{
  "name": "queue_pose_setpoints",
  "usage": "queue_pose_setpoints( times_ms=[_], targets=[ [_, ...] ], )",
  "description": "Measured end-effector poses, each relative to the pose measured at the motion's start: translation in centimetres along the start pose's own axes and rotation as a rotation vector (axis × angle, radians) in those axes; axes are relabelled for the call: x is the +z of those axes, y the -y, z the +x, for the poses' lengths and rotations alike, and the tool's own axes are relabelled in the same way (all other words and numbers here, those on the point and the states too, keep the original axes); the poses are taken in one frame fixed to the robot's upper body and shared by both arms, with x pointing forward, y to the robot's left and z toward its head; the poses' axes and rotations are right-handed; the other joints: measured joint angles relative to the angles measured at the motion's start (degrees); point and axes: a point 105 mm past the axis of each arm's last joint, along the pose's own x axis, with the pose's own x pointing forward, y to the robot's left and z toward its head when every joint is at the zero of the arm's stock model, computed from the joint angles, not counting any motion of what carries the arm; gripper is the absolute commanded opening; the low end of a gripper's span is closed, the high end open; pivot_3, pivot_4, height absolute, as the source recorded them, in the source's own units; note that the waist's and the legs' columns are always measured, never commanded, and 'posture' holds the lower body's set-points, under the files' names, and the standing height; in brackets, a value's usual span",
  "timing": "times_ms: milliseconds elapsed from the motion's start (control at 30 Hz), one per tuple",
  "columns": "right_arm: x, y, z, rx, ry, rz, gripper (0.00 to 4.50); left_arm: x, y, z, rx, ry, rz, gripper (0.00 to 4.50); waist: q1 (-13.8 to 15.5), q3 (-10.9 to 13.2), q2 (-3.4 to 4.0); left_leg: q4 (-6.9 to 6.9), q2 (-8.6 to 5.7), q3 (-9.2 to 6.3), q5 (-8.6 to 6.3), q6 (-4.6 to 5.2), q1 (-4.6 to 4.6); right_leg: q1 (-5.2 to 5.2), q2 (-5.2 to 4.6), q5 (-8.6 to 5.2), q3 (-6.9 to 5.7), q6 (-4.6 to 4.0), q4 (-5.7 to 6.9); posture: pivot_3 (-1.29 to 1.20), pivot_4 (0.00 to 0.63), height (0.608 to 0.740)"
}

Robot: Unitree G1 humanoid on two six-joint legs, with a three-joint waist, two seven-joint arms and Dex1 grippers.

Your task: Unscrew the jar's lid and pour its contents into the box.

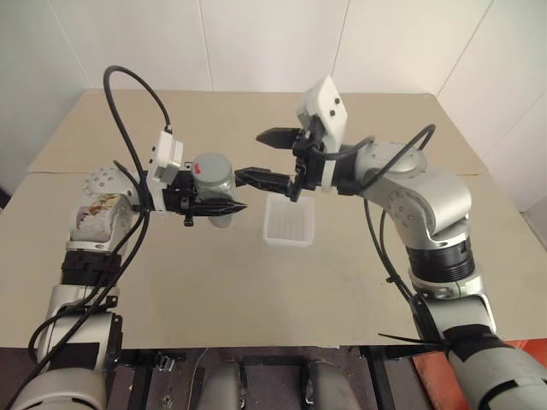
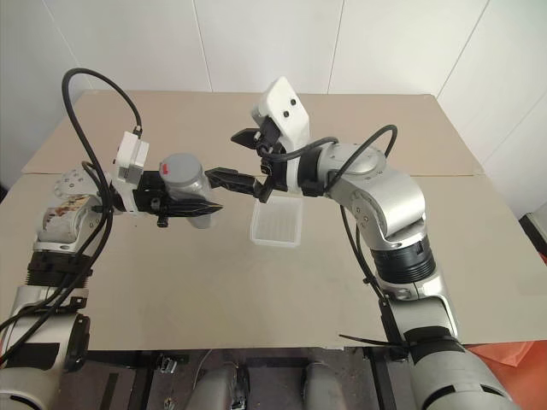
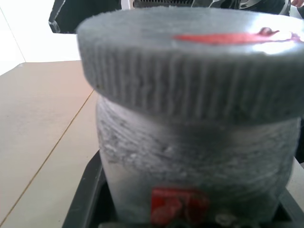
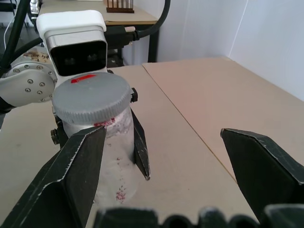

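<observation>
My left gripper [image 1: 232, 195] is shut on the jar [image 1: 215, 190] and holds it upright above the table. The jar's wall is cloudy and silvery with a red mark [image 3: 178, 206]. The grey ribbed lid [image 1: 211, 166] sits on the jar with a red mark on top [image 4: 81, 78]. The contents are hidden behind the cloudy wall. My right gripper [image 1: 249, 155] is open wide, level, just right of the lid and pointing at it, touching nothing; the lid [image 4: 91, 99] and jar [image 4: 111, 147] lie ahead of its nearer finger. The white box [image 1: 289, 222] lies on the table below the right gripper.
The beige table [image 1: 256, 290] is made of two boards with a seam running across behind the arms. White walls close the back and sides. The table's front edge is near the robot. Cables loop over both wrists.
</observation>
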Motion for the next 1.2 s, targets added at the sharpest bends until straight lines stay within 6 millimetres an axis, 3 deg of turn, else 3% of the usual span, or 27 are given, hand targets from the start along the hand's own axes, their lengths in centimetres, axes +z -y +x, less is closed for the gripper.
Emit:
queue_pose_setpoints(
  times_ms=[133, 333, 500, 767, 867, 1000, 1200],
  targets=[
    [-0.1, -1.3, -0.8, 0.078, 0.008, 0.001, 4.46, -0.1, -0.1, 0.0, 0.004, 0.0, -0.003, 1.95, 0.05, 0.0, 0.0, 0.0, 0.0, -0.01, 0.0, 0.0, -0.01, 0.0, 0.0, 0.0, 0.0, 0.0, -0.03, 0.0, 0.15, 0.74],
    [1.9, -3.5, 0.4, 0.165, 0.078, -0.007, 4.46, -0.3, -0.1, 0.3, 0.002, 0.011, -0.012, 1.95, -0.2, 0.0, 0.0, 0.01, 0.0, -0.01, 0.01, -0.02, 0.03, -0.01, 0.0, 0.0, 0.01, 0.0, 0.02, 0.0, 0.15, 0.74],
    [1.7, -3.3, 2.1, 0.134, 0.053, -0.006, 4.46, -0.3, -0.1, 0.5, -0.001, 0.017, -0.012, 1.95, -0.11, 0.0, 0.0, 0.02, -0.01, 0.0, 0.01, -0.02, 0.02, 0.0, 0.0, 0.01, 0.01, 0.0, 0.06, 0.0, 0.15, 0.74],
    [0.8, -3.1, 3.2, 0.129, 0.013, 0.017, 4.46, -0.3, 0.0, 0.5, -0.002, 0.017, -0.012, 1.95, 0.01, 0.0, 0.0, 0.02, 0.0, 0.0, 0.01, -0.01, -0.01, -0.01, 0.0, 0.01, 0.0, 0.0, 0.02, 0.0, 0.15, 0.74],
    [0.7, -3.2, 3.5, 0.136, 0.017, 0.031, 3.92, -0.3, 0.0, 0.5, -0.002, 0.017, -0.011, 1.95, -0.04, 0.0, 0.0, 0.02, 0.0, -0.01, 0.01, -0.01, 0.0, -0.01, 0.0, 0.01, 0.0, 0.0, 0.03, 0.0, 0.15, 0.74],
    [0.8, -3.4, 3.7, 0.145, 0.029, 0.041, 2.76, -0.2, -0.1, 0.5, 0.001, 0.015, -0.005, 1.95, -0.06, 0.0, 0.0, 0.02, 0.0, -0.01, 0.01, -0.02, 0.0, -0.01, 0.0, 0.01, 0.0, 0.0, 0.03, 0.0, 0.15, 0.74],
    [1.7, -2.6, 2.9, 0.147, 0.085, 0.129, 2.76, 0.1, 0.1, 0.6, -0.006, 0.012, 0.014, 1.95, 0.08, 0.0, 0.0, 0.02, -0.01, -0.01, 0.01, -0.01, -0.01, 0.0, -0.01, 0.01, 0.0, 0.0, 0.02, 0.0, 0.15, 0.74]
  ],
)
